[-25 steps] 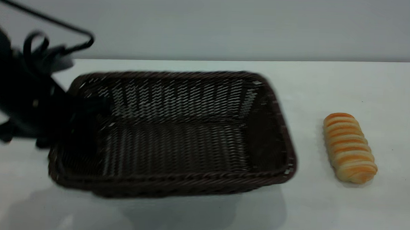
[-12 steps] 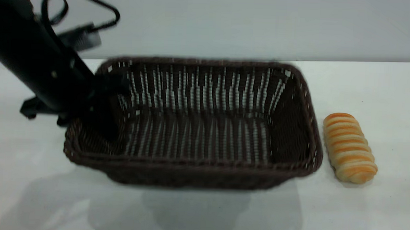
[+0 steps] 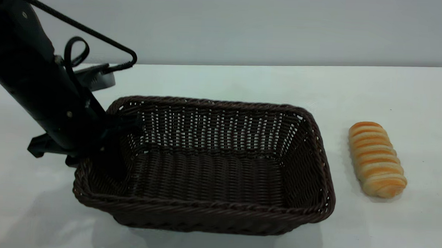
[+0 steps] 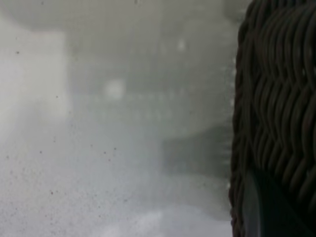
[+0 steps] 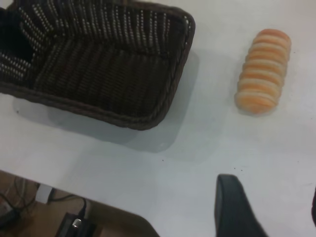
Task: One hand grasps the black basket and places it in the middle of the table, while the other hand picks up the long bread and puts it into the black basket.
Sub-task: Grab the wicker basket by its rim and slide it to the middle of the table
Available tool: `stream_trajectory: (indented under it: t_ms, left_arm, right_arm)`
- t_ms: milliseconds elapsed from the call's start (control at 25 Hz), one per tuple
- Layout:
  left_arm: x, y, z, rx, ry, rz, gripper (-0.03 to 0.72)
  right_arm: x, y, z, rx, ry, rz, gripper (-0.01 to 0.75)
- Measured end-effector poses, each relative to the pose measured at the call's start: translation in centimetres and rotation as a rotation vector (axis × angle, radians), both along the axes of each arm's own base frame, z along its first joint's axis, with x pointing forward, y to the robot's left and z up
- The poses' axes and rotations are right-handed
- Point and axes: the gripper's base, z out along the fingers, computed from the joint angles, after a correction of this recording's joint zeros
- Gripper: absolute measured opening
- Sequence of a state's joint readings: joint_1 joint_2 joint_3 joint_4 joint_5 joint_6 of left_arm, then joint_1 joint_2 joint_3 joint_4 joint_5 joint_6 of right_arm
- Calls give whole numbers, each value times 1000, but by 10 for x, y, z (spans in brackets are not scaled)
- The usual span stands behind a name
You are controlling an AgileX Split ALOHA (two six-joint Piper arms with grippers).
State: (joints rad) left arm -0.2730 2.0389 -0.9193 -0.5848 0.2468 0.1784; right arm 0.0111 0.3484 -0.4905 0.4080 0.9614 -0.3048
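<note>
left gripper [image 3: 110, 134] is clamped on the left end wall of the basket [image 3: 209, 209], one finger inside, the arm slanting down from the upper left with its cable looped above. the basket is level, its base right down at the table [image 3: 223, 79] around the middle, open side up and nothing in it. in the left wrist view the wicker wall [image 4: 276, 113] fills one side, pressed close to the camera, with bare tabletop beyond. the bread [image 3: 377, 159] lies flat on the table just right of the basket, apart from it, striped side up, long axis running front to back. right gripper [image 5: 269, 210] hangs above the table near the bread, well short of it, fingers part open and holding nothing; only its dark fingertip [image 5: 234, 207] shows clearly
</note>
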Motion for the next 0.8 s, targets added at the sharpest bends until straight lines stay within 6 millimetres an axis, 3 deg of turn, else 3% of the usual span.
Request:
stream_trajectory:
  t_ms: [280,360,600,680,800]
  left_arm:
    - [1,0,-2,-1,6,3,153]
    - [0,-1,-2,-4,14,1,221]
    - [-4,-2,-2,-17,58,0,582]
    - [-5,-2,-2,-21,76,-1,647]
    - [-7,-1,0,-31,103,-3,667]
  right_arm:
    - [0,0,0,-4,-2,4,366]
    - [0,0,0,-4,-2,4,366]
    - [0,0,0,-5,-3,5,366]
    - [0,0,0,-5,-3,5,366]
    - [0,0,0,-4,-3,5,366]
